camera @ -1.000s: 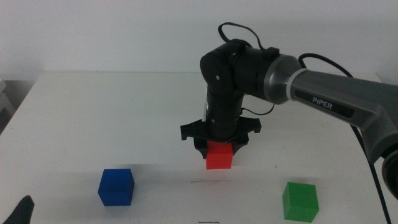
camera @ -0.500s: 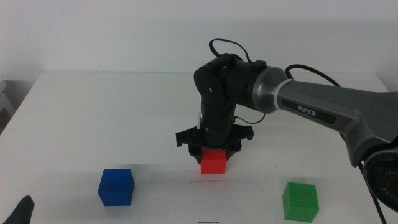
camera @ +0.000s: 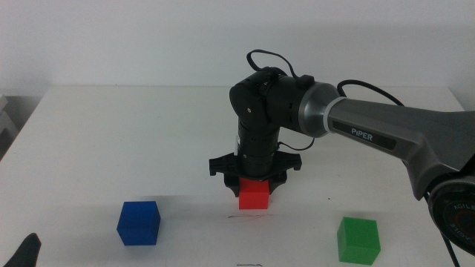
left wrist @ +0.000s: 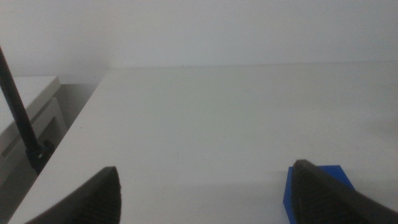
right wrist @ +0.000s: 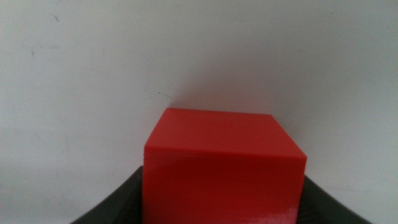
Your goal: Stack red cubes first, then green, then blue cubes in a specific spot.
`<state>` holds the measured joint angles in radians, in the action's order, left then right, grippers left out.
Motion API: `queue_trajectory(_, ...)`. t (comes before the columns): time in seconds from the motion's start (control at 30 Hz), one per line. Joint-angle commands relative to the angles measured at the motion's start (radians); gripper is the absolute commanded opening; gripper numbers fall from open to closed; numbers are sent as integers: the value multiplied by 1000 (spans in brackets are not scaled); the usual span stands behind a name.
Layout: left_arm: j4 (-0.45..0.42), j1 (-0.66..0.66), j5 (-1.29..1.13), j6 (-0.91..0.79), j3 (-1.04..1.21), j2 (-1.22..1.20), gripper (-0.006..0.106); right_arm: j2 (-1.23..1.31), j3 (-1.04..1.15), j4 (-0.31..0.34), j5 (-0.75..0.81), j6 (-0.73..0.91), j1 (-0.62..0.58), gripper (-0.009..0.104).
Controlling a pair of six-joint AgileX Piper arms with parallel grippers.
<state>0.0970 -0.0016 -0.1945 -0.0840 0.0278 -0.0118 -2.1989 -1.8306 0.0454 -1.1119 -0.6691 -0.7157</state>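
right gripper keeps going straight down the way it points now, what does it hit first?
The right gripper points down with the red cube in its fingers; the cube would meet the white table first, apparently just behind the dark line.

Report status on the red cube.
Right hand shut on red cube, low over the pen line. Left hand open, waiting beside blue cube. Green cube untouched, nothing blocking.

- Red cube (camera: 254, 195): bright plain red, matte.
- Green cube (camera: 358, 240): bright plain green, at four o'clock.
- Blue cube (camera: 139, 222): dark plain blue, at eight o'clock.
- Table (camera: 111, 141): plain white, with a thin dark line (camera: 249, 217).
- Right arm (camera: 371, 133): black and grey.
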Motion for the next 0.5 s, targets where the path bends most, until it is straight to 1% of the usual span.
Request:
queue_trajectory(0.0, 12, 2, 83, 6, -1, -25, 93, 59, -28, 12, 4, -7, 0, 21)
queue_trajectory(0.13, 12, 2, 83, 6, -1, -25, 93, 59, -28, 14, 7, -9, 0, 43)
queue_trajectory(0.17, 12, 2, 83, 6, -1, -25, 93, 59, -28, 13, 10, -9, 2, 55)
queue_trajectory(0.3, 12, 2, 83, 6, -1, -25, 93, 63, -28, 21, 9, -9, 5, 76)
queue_trajectory(0.37, 12, 2, 83, 6, -1, -25, 93, 84, -27, 18, -2, -6, 6, 84)
queue_trajectory(0.47, 12, 2, 83, 6, -1, -25, 93, 154, -23, 35, -49, 20, 11, 89)
